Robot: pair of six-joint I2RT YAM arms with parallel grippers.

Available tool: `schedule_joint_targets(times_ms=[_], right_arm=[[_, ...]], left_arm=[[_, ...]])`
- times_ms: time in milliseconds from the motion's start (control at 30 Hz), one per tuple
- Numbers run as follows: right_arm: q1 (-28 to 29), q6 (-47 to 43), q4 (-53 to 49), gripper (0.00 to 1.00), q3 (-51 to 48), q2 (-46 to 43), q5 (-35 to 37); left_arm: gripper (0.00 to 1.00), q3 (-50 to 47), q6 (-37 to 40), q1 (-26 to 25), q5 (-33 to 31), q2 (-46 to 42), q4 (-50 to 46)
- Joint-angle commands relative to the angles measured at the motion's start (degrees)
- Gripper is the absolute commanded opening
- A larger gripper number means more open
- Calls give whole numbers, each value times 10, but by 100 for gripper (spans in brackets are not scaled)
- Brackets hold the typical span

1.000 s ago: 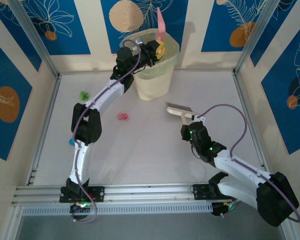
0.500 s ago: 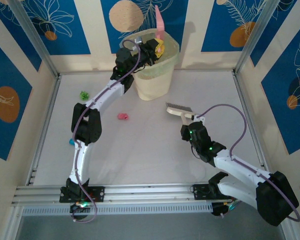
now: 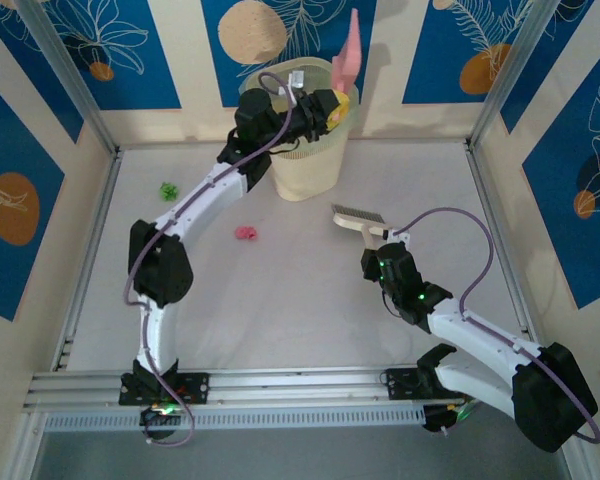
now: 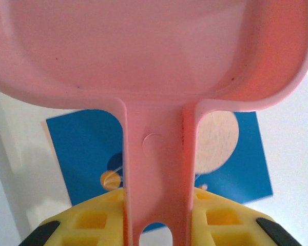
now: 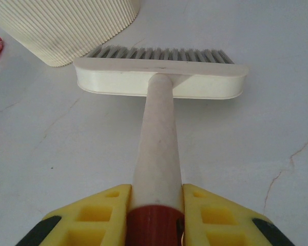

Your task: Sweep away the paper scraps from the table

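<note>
Pink dustpan (image 3: 351,50), clamped in left gripper (image 3: 332,105), tips over the bin (image 3: 305,175). Right gripper (image 3: 378,241) grips brush (image 3: 355,216). Paper scraps (image 3: 245,233) near the table (image 3: 310,310) left edge are probably next.

Over 1 second the left gripper (image 3: 337,104) has slid right across the bin (image 3: 305,165) rim, taking the dustpan (image 3: 350,48) along. The pan's top, which leaned left, now leans right. The left elbow (image 3: 158,268) has swung leftward.
</note>
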Motion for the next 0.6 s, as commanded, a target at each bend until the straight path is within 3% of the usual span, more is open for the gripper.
schedule_joint_targets(times_ms=[0,200,400,567], right_arm=[[-2,-10,28,0,20,-6,3],[-3,-8,27,0,18,-10,3],[-3,-6,26,0,14,-21,3],[-1,-6,31,0,5,-38,5]], left_arm=[[0,-26,126,-18,25,-60,-81],[0,-127,264,-47,-24,-166,-194],[0,-243,468,-110,-198,-296,-387],[0,-401,497,-123,-312,-401,-443]])
